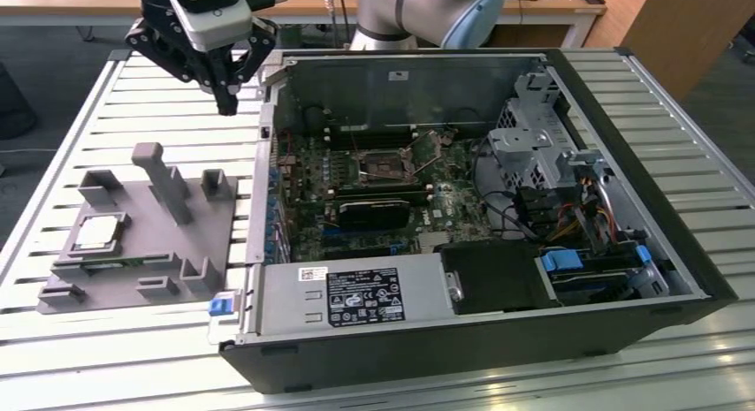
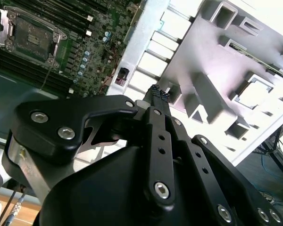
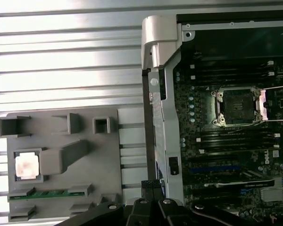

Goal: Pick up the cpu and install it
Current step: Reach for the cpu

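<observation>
The cpu (image 1: pixel 98 232) is a small silvery square lying flat in a recess of the grey tray (image 1: pixel 177 252), on the table at the exterior view's left; the first wrist view shows the cpu (image 3: pixel 27 165) pale and bright in the tray (image 3: pixel 108 155). My gripper (image 1: pixel 226 100) hangs above the slatted table beside the computer case's outer wall, well beyond the tray and apart from it. Its fingertips (image 2: pixel 158 92) are together, shut on nothing. The open motherboard socket (image 1: pixel 384 166) sits inside the case, seen also in both wrist views (image 3: pixel 238 107) (image 2: pixel 32 35).
The open computer case (image 1: pixel 660 252) lies on its side, covering the table's middle and the exterior view's right. A green RAM stick (image 3: pixel 49 193) rests in a tray slot near the cpu. Upright posts (image 1: pixel 165 186) stand on the tray. Bare slatted table (image 1: pixel 154 119) surrounds the tray.
</observation>
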`<action>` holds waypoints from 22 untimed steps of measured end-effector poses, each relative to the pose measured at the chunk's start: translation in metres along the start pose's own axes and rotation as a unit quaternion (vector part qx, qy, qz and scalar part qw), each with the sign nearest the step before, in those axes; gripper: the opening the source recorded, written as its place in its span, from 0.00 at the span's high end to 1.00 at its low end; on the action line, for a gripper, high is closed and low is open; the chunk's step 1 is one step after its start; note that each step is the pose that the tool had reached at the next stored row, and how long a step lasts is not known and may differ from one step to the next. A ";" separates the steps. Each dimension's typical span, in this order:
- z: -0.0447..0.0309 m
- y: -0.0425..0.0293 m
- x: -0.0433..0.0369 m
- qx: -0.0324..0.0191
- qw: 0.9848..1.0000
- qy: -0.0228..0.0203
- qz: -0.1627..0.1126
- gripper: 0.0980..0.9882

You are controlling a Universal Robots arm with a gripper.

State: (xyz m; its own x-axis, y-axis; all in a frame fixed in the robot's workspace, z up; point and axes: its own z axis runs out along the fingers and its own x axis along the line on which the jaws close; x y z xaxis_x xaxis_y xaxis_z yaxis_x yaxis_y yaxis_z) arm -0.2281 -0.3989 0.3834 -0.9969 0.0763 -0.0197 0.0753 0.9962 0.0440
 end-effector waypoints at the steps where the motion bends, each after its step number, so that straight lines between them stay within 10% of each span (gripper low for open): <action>1: 0.0001 -0.0001 0.0011 0.000 1.000 0.000 0.000 0.99; 22: 0.0017 -0.0017 0.0213 0.000 1.000 0.001 0.000 0.99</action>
State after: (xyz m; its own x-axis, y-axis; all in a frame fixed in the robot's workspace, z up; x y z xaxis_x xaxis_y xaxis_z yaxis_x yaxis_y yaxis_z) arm -0.2494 -0.3989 0.3813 -0.9969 0.0762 -0.0174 0.0754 0.9962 0.0438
